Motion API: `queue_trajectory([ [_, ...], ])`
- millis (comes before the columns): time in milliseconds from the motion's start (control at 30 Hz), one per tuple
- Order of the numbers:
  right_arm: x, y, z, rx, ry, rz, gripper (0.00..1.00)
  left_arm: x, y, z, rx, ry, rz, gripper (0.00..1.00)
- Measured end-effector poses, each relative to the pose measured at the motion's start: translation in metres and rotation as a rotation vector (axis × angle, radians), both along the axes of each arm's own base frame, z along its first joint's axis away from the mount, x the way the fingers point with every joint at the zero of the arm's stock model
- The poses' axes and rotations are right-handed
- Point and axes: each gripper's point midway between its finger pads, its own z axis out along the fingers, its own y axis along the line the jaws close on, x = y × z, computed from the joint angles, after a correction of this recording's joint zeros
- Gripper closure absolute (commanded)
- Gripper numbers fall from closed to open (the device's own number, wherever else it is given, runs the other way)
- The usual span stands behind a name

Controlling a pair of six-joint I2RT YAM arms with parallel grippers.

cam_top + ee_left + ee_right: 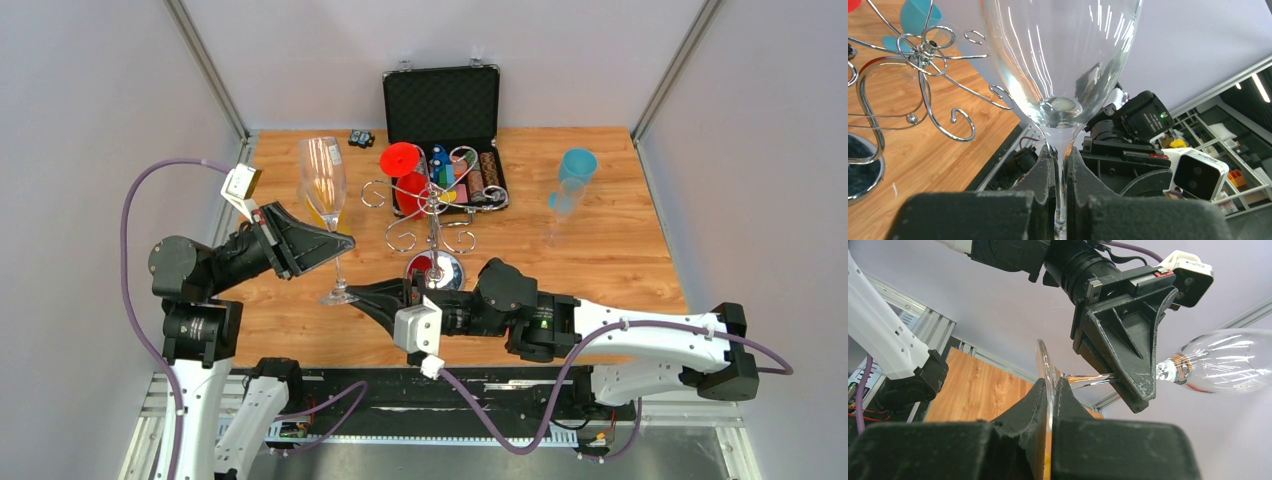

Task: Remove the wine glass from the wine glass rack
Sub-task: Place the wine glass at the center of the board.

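Wine glass (323, 180) gripped at two places.
Stem pinched in left tool (1062, 172); foot rim clamped in right tool (1052, 400).

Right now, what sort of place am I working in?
Probably a robotics lab test cell: plain grey panels on aluminium posts enclose a wooden tabletop, with cluttered shelving beyond.

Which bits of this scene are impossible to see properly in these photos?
- Left wrist view: the wine glass has its rim cut off by the top edge and its foot hidden below the left gripper.
- Right wrist view: the bowl's mouth runs off the right edge.
- Top view: the small dark object beside the chip case is too small to identify.
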Motion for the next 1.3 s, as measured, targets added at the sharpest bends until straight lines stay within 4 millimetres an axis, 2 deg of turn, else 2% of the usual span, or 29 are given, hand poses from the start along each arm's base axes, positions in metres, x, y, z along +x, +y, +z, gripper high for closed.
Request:
queue_trajectory([
  [200,0.004,-0.001,-0.009,-0.008,0.002,-0.023,0.69,0.0,0.0,-0.006,0.017,0.008,-0.002,1.0],
  [300,0.004,-0.007,-0.008,-0.001,0.012,-0.033,0.59,-0.002,0.0,-0.009,0.034,-0.008,-0.007,1.0],
  [433,0.006,-0.021,0.0,0.013,0.042,-0.055,0.54,-0.002,0.0,-0.014,0.052,-0.02,-0.001,1.0],
  [533,0.01,-0.04,0.011,0.047,0.075,-0.095,0.49,-0.002,0.0,-0.022,0.076,-0.027,-0.008,1.0],
  [667,0.017,-0.065,0.03,0.094,0.132,-0.146,0.47,-0.001,-0.001,-0.042,0.111,-0.017,-0.031,1.0],
  [767,0.024,-0.074,0.036,0.082,0.184,-0.195,0.45,0.0,-0.002,-0.064,0.148,0.001,-0.058,1.0],
  [1000,0.036,-0.078,0.021,-0.036,0.298,-0.283,0.43,0.0,-0.005,-0.107,0.208,0.046,-0.115,1.0],
  [1300,0.039,-0.089,0.013,-0.143,0.449,-0.312,0.42,-0.026,-0.019,-0.129,0.29,0.018,-0.256,1.0],
])
